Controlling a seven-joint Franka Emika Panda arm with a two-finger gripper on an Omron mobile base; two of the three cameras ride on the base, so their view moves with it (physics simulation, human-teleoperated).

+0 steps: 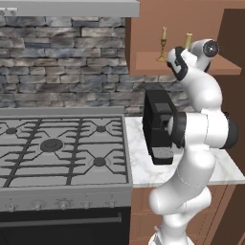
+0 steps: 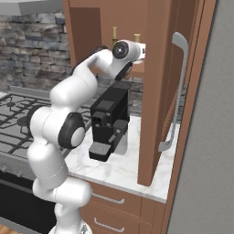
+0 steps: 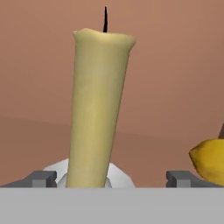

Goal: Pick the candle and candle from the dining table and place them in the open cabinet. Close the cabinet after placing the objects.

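Note:
The brown cabinet (image 1: 143,28) stands open, its door (image 2: 157,91) swung out to the right. On its shelf (image 1: 148,63) stands a yellow candle on a slim brass candlestick (image 1: 163,45). To its right is the stubby yellow candle (image 3: 98,109) in a pale dish holder (image 3: 120,174), seen in the base views as the candle (image 1: 188,40) (image 2: 136,38) just behind my hand. My gripper (image 3: 111,179) is open, a fingertip (image 3: 41,178) well clear on each side of this candle. The dining table is out of view.
A black coffee machine (image 1: 160,127) sits on the marble counter (image 1: 143,167) under the cabinet, right beside my arm. A gas stove (image 1: 57,148) lies to the left. The door's silver handle (image 2: 176,91) faces right. A yellow rounded shape (image 3: 210,164) shows at the hand view's right edge.

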